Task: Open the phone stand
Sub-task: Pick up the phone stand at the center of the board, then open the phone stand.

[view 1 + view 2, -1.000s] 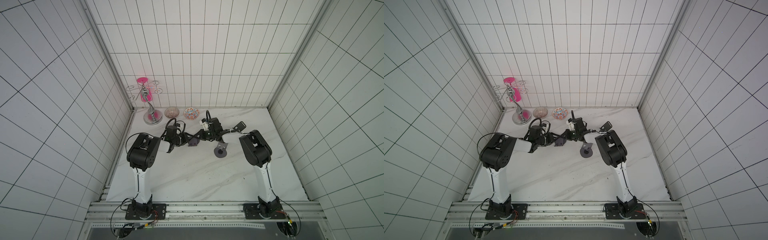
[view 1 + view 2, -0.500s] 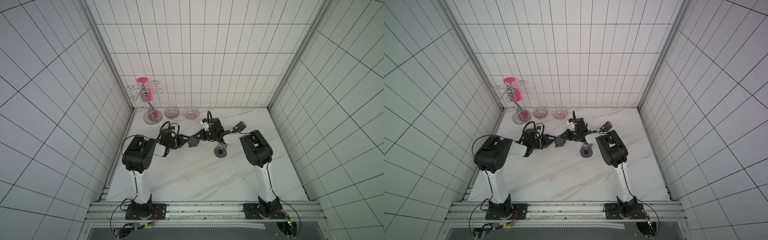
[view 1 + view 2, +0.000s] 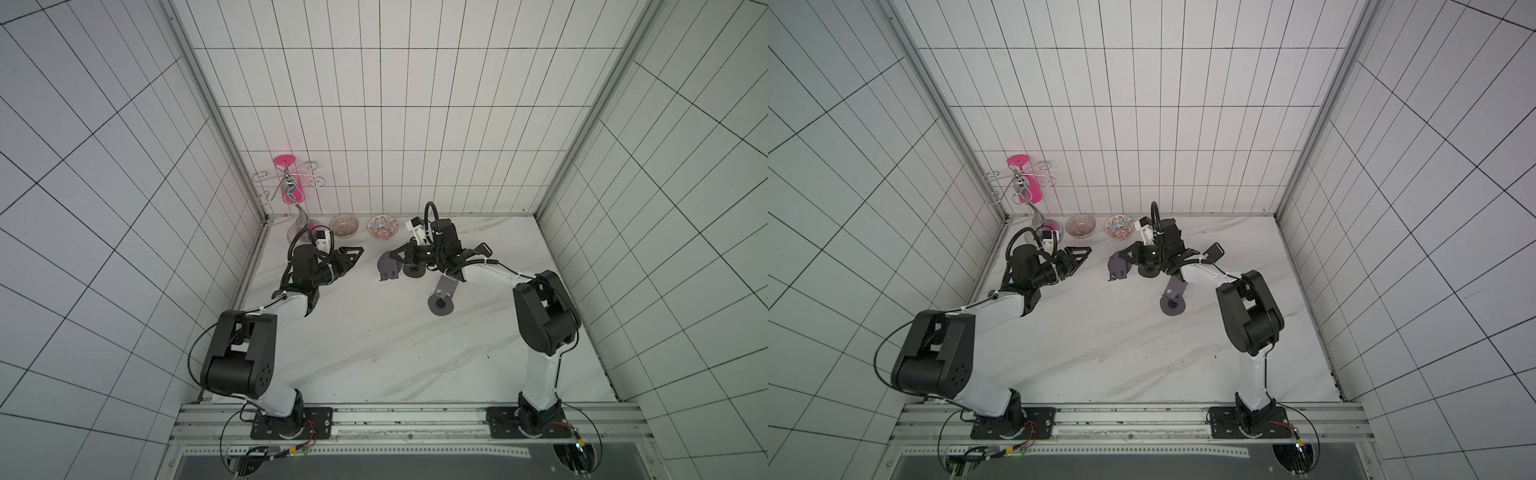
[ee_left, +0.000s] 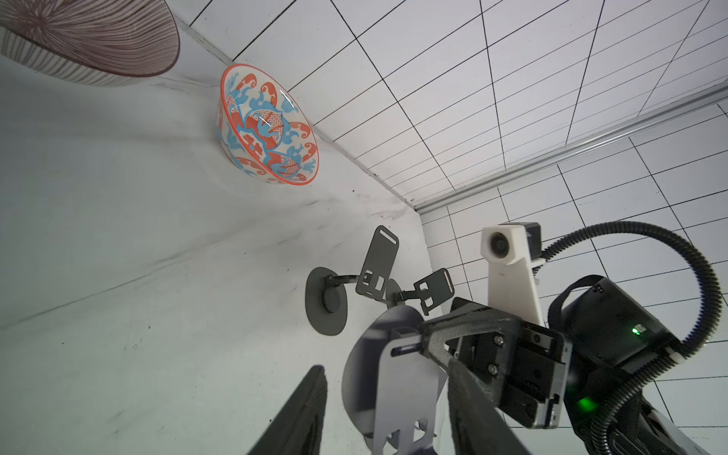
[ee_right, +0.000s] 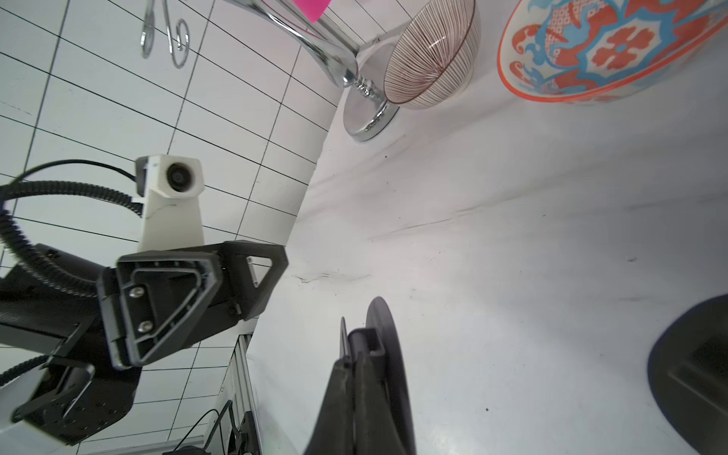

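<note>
My right gripper (image 3: 398, 262) is shut on a grey phone stand (image 3: 388, 269), holding it off the marble table (image 3: 374, 353). In the right wrist view the fingers (image 5: 346, 398) pinch the stand's hinge beside its round base (image 5: 384, 346). In the left wrist view the stand's slotted plate (image 4: 402, 390) hangs in front of the round base (image 4: 362, 378). My left gripper (image 3: 355, 254) (image 3: 1083, 254) is open and holds nothing. It stands a short way left of the stand, apart from it. Its two dark fingers (image 4: 303, 409) frame the stand in its wrist view.
Another grey stand (image 3: 443, 296) stands unfolded just in front of the right gripper. A dark round base (image 3: 414, 272) and a black plate (image 3: 483, 249) lie close by it. Two bowls (image 3: 343, 225) (image 3: 382, 227) and a chrome rack with a pink cup (image 3: 291, 192) stand along the back wall.
My left gripper has let go of the stand, pulled back to the left and opened wider. The right gripper has lifted the stand higher.
</note>
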`<state>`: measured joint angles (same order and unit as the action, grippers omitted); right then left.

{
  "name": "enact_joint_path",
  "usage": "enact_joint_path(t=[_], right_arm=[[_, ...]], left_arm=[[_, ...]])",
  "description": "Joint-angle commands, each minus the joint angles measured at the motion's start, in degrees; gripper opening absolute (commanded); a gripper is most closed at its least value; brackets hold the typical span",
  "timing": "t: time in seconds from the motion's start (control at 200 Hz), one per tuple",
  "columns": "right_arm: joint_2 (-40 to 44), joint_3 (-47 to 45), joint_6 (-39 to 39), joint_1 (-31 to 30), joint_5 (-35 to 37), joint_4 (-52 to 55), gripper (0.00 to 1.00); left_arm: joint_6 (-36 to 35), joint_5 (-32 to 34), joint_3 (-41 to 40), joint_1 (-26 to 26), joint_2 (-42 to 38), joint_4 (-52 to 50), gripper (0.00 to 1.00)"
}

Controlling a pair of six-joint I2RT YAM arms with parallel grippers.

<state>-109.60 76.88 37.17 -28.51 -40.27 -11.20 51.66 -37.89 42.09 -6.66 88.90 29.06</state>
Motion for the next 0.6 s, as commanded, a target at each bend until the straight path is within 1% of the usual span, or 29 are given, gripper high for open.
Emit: enact_joint_path(t=[0.0,0.11,0.24,0.28,0.365,0.495,0.595], right_arm=[[3.59,-3.66,0.28,0.17,-1.57,1.11,0.00],[8.36,-4.68,0.93,0.28,-3.11,1.36,0.00],[14.86,-4.97,1.78,1.07,-6.78,3.61,0.00],[17.01,-5.84,3.24,1.73,-8.77,2.76,0.00],[21.30,-8.46,8.91,3.37,-12.97,-2.14,0.00],[26.85,-11.53,14.49,4.39,-16.58,-6.06,0.00],[29.94,-13.75,17.76,3.91,-18.35,-8.51,0.00]], left_arm=[[0.37,-2.32,-2.24,0.03,-2.61,-2.05,0.52],[-1.62,-5.89,-3.81,0.05,-6.83,-5.35,0.52],[-3.66,-9.97,-5.98,-0.03,-15.39,-10.59,0.51],[-3.61,-11.36,-6.49,-0.16,-17.95,-11.54,0.51],[-3.41,-13.85,-6.82,-1.30,-23.00,-13.47,0.49],[-6.30,-14.14,-5.20,-4.04,-27.88,-21.11,0.49],[-3.27,-15.39,-5.67,-5.52,-30.27,-18.42,0.49]])
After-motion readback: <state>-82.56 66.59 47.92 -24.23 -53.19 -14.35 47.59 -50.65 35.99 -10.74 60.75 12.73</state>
